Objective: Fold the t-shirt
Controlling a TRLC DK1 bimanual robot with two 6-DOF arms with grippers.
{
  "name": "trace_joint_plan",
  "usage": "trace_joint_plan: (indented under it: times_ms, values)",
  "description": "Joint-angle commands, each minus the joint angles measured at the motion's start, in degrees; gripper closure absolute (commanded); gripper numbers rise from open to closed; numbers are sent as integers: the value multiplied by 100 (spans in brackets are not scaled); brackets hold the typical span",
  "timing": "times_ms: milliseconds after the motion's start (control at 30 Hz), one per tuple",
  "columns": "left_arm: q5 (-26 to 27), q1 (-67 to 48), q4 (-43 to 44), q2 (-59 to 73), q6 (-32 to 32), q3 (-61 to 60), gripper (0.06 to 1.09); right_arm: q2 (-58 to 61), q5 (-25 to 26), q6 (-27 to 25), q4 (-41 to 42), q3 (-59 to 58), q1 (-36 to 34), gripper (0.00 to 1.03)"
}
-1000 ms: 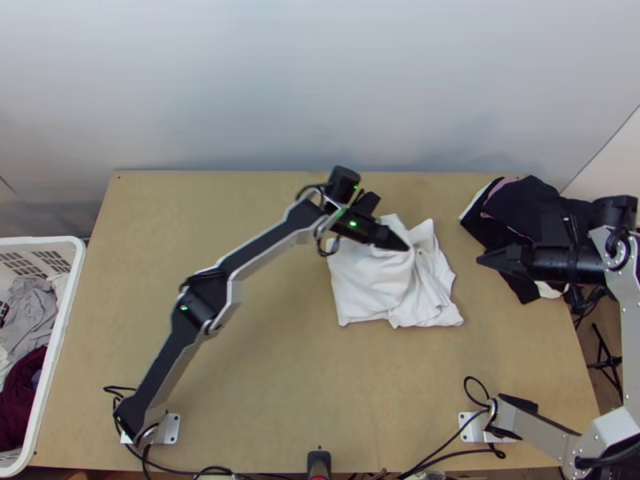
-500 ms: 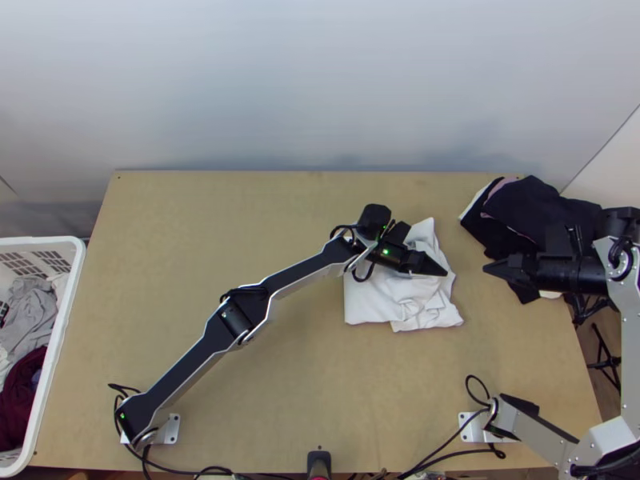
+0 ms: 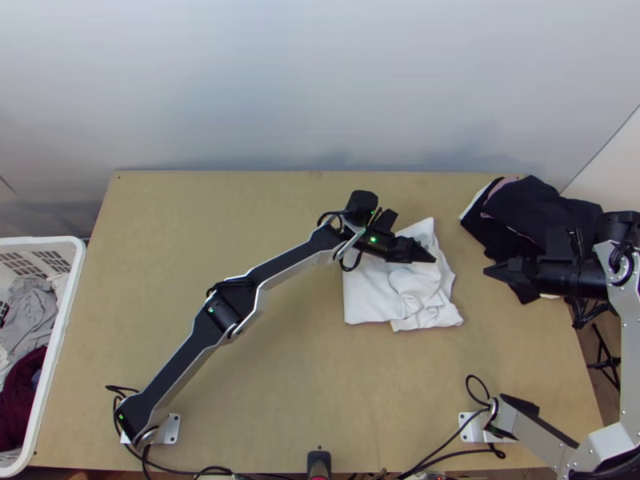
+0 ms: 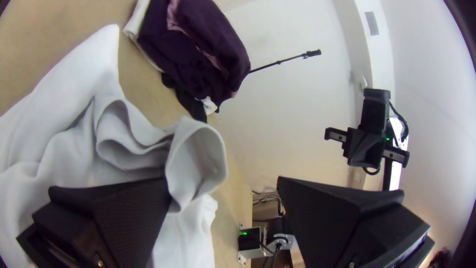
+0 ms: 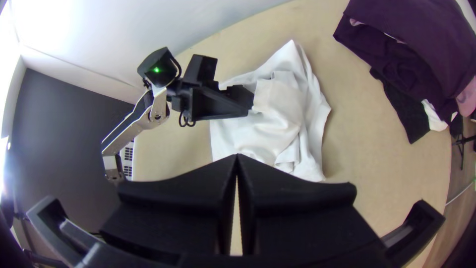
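The white t-shirt (image 3: 372, 300) lies bunched and partly folded, right of the table's middle. Over its upper part stands my left gripper (image 3: 430, 258). In the left wrist view the left gripper (image 4: 223, 182) has its fingers wide apart, one close to a raised curled fold of the t-shirt (image 4: 196, 159). My right gripper (image 3: 490, 270) is held to the right of the cloth, apart from it. Seen from its own wrist, the right gripper (image 5: 237, 158) is shut with nothing between its tips, and the t-shirt (image 5: 277, 119) lies beyond them.
A pile of dark clothes (image 3: 532, 212) sits at the table's far right corner, partly under the right arm. At the left edge stands a white basket (image 3: 68, 320) with garments inside. Bare wood (image 3: 208, 232) stretches left of the t-shirt, and cables run along the near edge.
The left gripper went right and nearer the table's front edge, then back a little to the left. The t-shirt's left side has shifted right. My right gripper has moved slightly.
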Motion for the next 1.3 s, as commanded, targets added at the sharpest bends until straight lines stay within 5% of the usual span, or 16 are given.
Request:
trace_joint_plan:
  times_ms: [0,200,333,467,633,733,1067,1267]
  values:
    - [-22,-16,-1754,-526,1228,-184,10,-49,9,3,2,9,17,100]
    - [-778,-43,-4101,-1045,3056,-431,10,-93,18,-68,2,-105,17,100]
    - [-909,168,-4646,-1581,3478,-1090,11,-172,1,11,-6,-237,351,100]
    - [-1533,335,-5947,-1766,4638,-1160,11,-295,71,11,2,-474,597,100]
    - [-1753,669,-5929,-1950,4814,-1459,11,-304,97,46,2,-369,667,100]
    - [-2430,678,-5885,-1950,5148,-1336,11,-287,88,64,2,-395,825,100]
    - [-2342,564,-5235,-2012,4964,-1204,16,188,159,20,143,-184,1300,100]
    - [-2430,467,-4954,-1792,4937,-1143,44,838,159,29,486,0,1792,100]
